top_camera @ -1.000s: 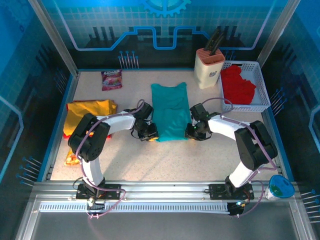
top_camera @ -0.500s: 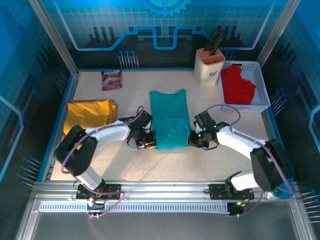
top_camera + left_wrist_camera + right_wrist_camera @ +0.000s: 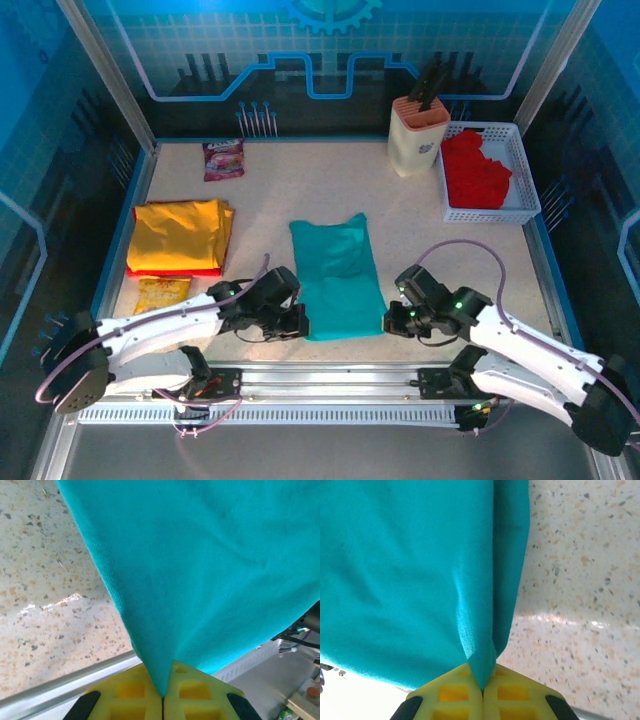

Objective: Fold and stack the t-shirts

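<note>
The counter (image 3: pixel 260 210) is a pale, speckled stone-look slab with a blue rim.

The left arm (image 3: pixel 150 330) and the right arm (image 3: pixel 530 345), white-shelled with looped cables, lie stretched low along the near edge and bend inward toward each other.

Between them lies the teal t-shirt (image 3: pixel 337 275), a soft fine-knit cloth folded into a long rectangle. It runs from the middle of the counter to the near edge and is slightly skewed.

The left gripper (image 3: pixel 290 322) sits at its near-left corner and the right gripper (image 3: pixel 395 322) at its near-right corner. In the left wrist view the left gripper (image 3: pixel 162 692) has its yellow jaws pressed together on a pinch of the teal t-shirt (image 3: pixel 210 560), which fans out from them in a taut wedge. In the right wrist view the right gripper (image 3: pixel 482 687) has its jaws likewise closed on a doubled fold of the teal t-shirt (image 3: pixel 400 565).

A yellow t-shirt (image 3: pixel 178 235) lies folded flat by the left edge. A thin red strip shows under its near side, but what that strip is cannot be told.

In the far-right corner a white lattice basket (image 3: pixel 528 190) holds a crumpled red t-shirt (image 3: pixel 475 170). Just left of it stands a cream knife block (image 3: pixel 418 135) with dark handles.

A shiny pink snack packet (image 3: pixel 223 158) lies near the far edge, and an orange snack packet (image 3: pixel 163 293) lies just nearer than the yellow t-shirt. The print on both packets is too small to read.
</note>
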Controlling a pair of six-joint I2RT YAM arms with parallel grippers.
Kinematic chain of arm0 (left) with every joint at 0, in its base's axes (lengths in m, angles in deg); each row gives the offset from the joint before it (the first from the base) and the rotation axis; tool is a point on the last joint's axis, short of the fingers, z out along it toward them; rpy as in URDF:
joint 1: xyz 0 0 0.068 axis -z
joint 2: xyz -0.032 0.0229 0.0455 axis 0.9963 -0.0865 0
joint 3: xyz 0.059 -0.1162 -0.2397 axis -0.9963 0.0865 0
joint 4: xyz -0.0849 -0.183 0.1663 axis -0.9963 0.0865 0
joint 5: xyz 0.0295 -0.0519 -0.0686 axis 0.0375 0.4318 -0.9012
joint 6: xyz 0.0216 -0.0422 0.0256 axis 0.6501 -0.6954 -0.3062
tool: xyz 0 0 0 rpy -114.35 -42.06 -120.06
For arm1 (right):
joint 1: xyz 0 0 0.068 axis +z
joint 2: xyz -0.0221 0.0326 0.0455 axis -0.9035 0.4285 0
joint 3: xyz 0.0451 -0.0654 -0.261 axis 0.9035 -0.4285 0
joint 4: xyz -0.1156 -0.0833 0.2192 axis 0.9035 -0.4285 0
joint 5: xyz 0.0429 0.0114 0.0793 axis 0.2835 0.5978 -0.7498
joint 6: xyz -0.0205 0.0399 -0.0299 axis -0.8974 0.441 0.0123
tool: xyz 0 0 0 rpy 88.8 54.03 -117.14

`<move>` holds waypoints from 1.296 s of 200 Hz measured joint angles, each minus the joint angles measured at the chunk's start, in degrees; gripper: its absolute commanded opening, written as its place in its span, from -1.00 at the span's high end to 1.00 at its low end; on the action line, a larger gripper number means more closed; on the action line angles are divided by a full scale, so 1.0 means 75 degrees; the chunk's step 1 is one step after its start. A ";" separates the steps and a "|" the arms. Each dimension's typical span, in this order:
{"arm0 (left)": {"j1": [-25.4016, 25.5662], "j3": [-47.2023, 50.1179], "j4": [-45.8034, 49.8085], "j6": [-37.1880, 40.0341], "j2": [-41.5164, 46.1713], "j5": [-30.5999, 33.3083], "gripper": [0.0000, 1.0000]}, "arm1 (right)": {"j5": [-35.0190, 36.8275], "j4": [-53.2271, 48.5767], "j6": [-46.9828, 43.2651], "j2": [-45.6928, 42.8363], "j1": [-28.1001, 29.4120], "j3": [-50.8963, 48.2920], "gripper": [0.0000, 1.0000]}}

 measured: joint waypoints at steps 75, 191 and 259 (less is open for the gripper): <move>-0.0918 -0.1072 0.1093 0.0146 0.0323 0.0245 0.77 | 0.0490 -0.0595 0.0090 0.0664 0.0038 0.1851 1.00; -0.3241 -0.3127 0.1463 0.1463 -0.1513 -0.0906 0.77 | -0.0603 0.0562 -0.0828 0.2990 -0.1903 0.3407 1.00; -0.3759 -0.4007 0.1244 0.1851 -0.2818 -0.1335 0.80 | -0.1023 0.0848 -0.1276 0.4153 -0.2457 0.4249 1.00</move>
